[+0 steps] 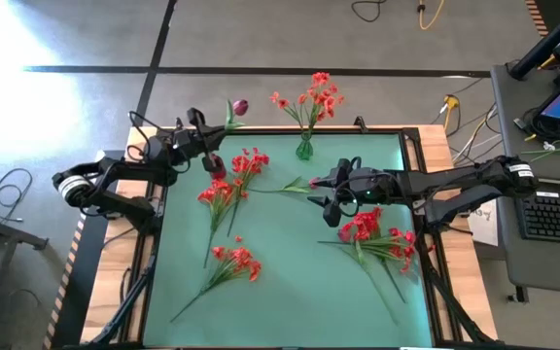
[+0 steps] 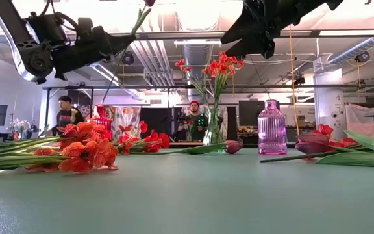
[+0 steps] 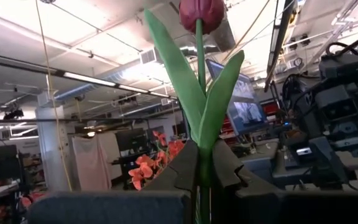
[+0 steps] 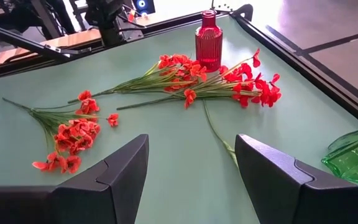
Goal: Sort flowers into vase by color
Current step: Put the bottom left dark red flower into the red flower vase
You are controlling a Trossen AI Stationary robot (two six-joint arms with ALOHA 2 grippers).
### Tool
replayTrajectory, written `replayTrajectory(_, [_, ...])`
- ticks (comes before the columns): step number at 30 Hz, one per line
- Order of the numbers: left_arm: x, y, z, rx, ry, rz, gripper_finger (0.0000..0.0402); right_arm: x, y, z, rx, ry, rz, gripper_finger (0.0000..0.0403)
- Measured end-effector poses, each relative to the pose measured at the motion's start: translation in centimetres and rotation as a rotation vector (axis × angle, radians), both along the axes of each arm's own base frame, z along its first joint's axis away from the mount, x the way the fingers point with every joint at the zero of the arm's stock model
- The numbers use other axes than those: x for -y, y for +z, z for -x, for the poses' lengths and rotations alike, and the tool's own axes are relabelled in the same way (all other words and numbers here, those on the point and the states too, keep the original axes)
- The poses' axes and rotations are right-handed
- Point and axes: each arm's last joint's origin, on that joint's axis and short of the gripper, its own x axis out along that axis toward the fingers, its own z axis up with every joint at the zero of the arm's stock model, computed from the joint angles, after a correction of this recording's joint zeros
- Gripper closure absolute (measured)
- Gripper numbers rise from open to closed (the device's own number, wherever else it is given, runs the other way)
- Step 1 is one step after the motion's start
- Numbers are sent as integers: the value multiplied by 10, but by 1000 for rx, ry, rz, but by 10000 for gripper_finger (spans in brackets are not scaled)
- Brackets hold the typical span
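Observation:
My left gripper (image 1: 209,144) is above the mat's far left part, shut on a dark magenta tulip (image 1: 240,107), which also shows in the low view (image 2: 136,19). A green glass vase (image 1: 304,149) at the mat's far edge holds orange-red sprays (image 1: 311,97). A red ribbed vase (image 2: 271,127) stands on the mat near the left gripper. My right gripper (image 4: 191,168) is open and empty, above the mat's middle right, over a tulip (image 1: 295,187) that lies flat. Orange-red and red flower bunches (image 1: 229,185) lie on the mat. My left gripper pinches the tulip's green stalk (image 3: 201,163) between its two fingers (image 3: 182,169), low down at the base of its two long leaves. The tulip is lifted clear of the table. It slants upward beyond the fingertips, with its bud (image 3: 202,12) at the top.
More bunches lie at the mat's near left (image 1: 234,261) and at its right (image 1: 377,233). The mat's near middle is bare. A raised dark frame (image 4: 303,59) edges the mat. A desk with a keyboard (image 1: 557,219) stands to the right. People show in the room behind.

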Motion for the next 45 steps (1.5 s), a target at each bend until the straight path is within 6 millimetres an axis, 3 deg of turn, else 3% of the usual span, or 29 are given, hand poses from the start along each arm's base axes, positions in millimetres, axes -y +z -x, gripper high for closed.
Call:
replayTrajectory(18, [-6, -8, 7, 14, 9, 136, 401, 0, 0, 0, 0, -1, -1, 172])
replayTrajectory(45, [-1, -20, 13, -11, 12, 188, 401, 0, 0, 0, 3, -11, -4, 172])
